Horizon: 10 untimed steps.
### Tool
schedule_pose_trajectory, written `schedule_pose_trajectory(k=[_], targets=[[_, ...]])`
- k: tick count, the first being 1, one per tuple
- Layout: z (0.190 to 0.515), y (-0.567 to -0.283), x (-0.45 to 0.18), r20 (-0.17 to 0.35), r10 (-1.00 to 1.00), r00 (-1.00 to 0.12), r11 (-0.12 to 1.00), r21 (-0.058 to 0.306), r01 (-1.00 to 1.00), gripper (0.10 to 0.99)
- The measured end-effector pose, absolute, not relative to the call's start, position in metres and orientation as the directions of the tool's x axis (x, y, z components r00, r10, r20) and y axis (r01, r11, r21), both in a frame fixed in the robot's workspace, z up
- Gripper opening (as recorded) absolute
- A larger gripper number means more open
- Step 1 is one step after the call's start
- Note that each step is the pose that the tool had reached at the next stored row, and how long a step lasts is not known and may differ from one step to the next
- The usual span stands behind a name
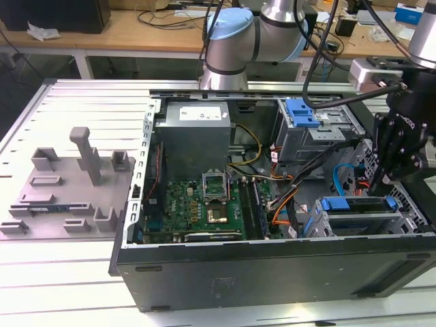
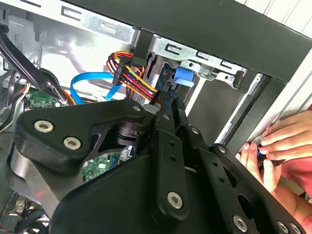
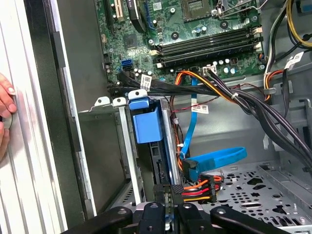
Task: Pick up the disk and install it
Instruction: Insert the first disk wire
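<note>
The open computer case (image 1: 272,272) lies on its side with the work going on in one corner, the one on the exterior view's right and away from the power supply. The robot arm reaches down into that corner. Its gripper (image 1: 379,182) hangs just above the metal drive bay (image 1: 327,225) bolted inside the case.

In both wrist views the gripper's fingers (image 3: 152,210) are drawn close together, their tips right at the slot of the bay (image 3: 124,146). Whether they pinch the disk's edge or merely press against it, I cannot tell.

The disk (image 1: 357,204) sits inside the case, lodged in that bay. Its blue bracket (image 3: 146,124) stands between the bay's metal rails at the end facing the circuit board, and it also shows past the gripper's tips in the second wrist view (image 2: 183,75).

Judging from this, the pick-up is done and the disk is in its slot, though it is unclear whether it is pushed fully home.

A person's hands hold a small thing over the table beyond the case near that corner. A flat blue cable (image 3: 219,157) and a bundle of coloured wires (image 3: 200,187) lie loose on the case floor beside the bay.
</note>
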<state>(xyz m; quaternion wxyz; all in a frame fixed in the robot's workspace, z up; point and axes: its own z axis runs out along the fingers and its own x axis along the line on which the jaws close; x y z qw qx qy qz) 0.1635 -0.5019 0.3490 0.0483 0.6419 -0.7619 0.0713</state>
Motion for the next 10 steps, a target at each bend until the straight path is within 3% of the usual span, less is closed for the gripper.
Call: schedule_pose_trajectory(k=[10], targets=[[0.3477,-0.5018,0.1634,0.167,-0.971,-0.169,0.163,-0.047,-0.985,0.169]])
